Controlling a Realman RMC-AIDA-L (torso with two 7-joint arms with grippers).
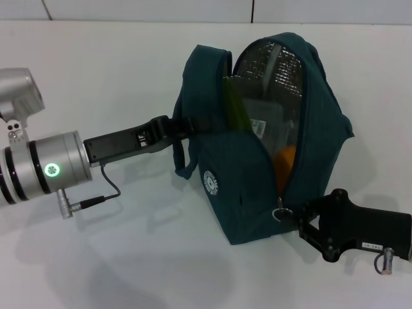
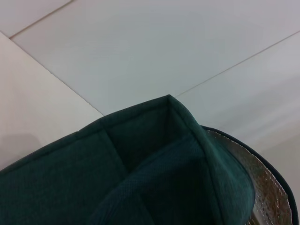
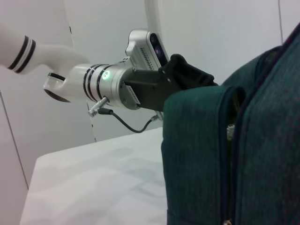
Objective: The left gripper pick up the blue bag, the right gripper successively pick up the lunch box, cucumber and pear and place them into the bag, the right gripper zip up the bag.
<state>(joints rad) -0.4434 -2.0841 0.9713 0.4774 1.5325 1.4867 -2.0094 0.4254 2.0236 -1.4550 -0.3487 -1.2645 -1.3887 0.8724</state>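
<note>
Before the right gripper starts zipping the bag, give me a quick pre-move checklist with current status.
1. Left gripper holding the bag by its strap: ok.
2. Lunch box, cucumber and pear inside: ok.
3. Nothing poking past the opening: ok, cucumber tip is near the rim.
4. Right gripper at the zip pull: ok, close beside it.
5. Pull actually gripped: cannot tell.
6. Zip track open along its length: ok.
</note>
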